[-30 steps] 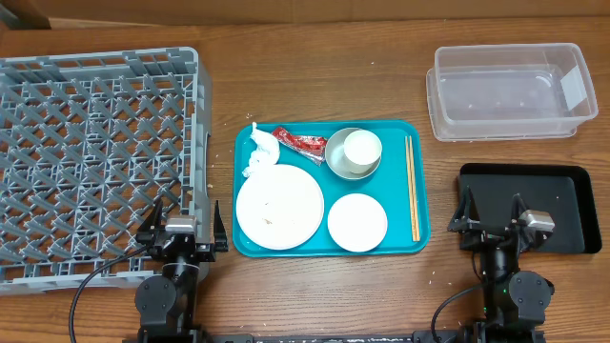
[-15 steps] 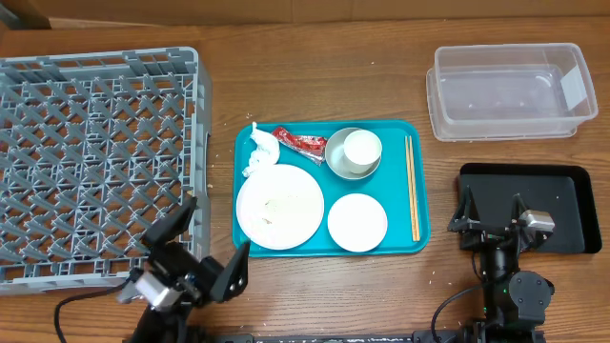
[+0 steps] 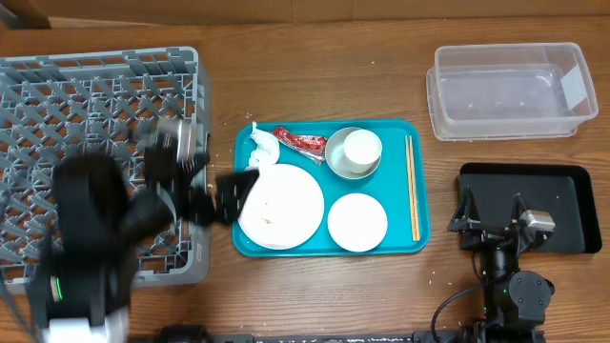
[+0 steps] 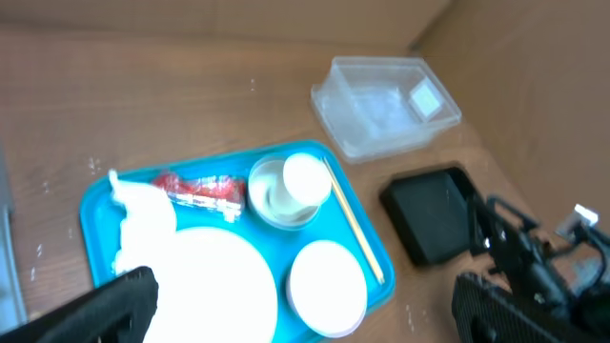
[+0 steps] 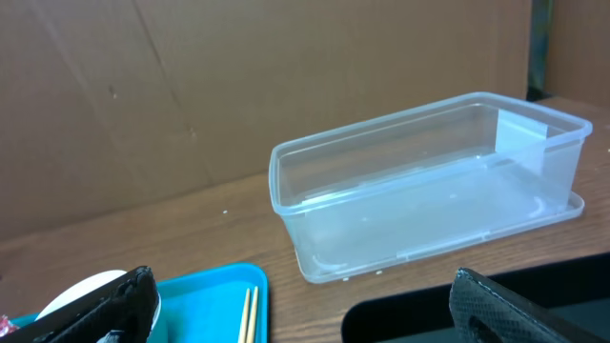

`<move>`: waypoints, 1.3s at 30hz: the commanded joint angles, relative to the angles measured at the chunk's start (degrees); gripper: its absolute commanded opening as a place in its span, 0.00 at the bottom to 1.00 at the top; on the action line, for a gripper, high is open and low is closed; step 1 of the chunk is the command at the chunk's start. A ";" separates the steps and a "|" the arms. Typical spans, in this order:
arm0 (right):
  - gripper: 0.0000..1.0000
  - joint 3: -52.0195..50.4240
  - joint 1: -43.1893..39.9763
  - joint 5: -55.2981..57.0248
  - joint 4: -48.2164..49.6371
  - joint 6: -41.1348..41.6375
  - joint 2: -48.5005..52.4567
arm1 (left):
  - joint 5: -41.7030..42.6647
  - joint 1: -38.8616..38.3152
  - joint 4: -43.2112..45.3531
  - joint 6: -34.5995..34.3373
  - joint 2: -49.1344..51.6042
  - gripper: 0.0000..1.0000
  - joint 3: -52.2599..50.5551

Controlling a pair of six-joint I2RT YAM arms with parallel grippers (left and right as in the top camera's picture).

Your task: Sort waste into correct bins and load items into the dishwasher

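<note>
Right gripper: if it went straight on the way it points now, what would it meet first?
Most likely the clear tub, which sits straight ahead between the open jaws in the right wrist view. The right gripper seems to point over the black tray rather than into it, though height is hard to judge.

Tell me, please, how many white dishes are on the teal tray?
3: the plate at the tray's near left, the dish at its near right, the cup inside the bowl behind them.
</note>
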 commanded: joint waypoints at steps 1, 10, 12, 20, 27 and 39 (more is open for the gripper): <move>1.00 -0.57 -0.26 -0.28 0.35 -0.44 -0.46 | 2.38 -0.68 -8.52 6.08 15.12 1.00 14.97; 1.00 -0.57 -0.26 -0.28 0.35 -0.44 -0.46 | -18.21 -14.25 -13.92 -3.74 31.39 1.00 21.38; 1.00 -0.57 -0.26 -0.28 0.35 -0.44 -0.46 | -33.35 -19.85 -13.94 -11.39 33.57 1.00 21.38; 1.00 -0.57 -0.26 -0.28 0.35 -0.44 -0.46 | -44.15 -27.93 -7.08 -14.38 40.65 1.00 21.38; 1.00 -0.57 -0.26 -0.28 0.35 -0.44 -0.46 | -45.77 -25.90 -4.85 -16.61 47.15 1.00 21.38; 1.00 -0.57 -0.26 -0.28 0.35 -0.44 -0.46 | -40.68 -25.16 -4.76 -16.70 50.99 1.00 21.38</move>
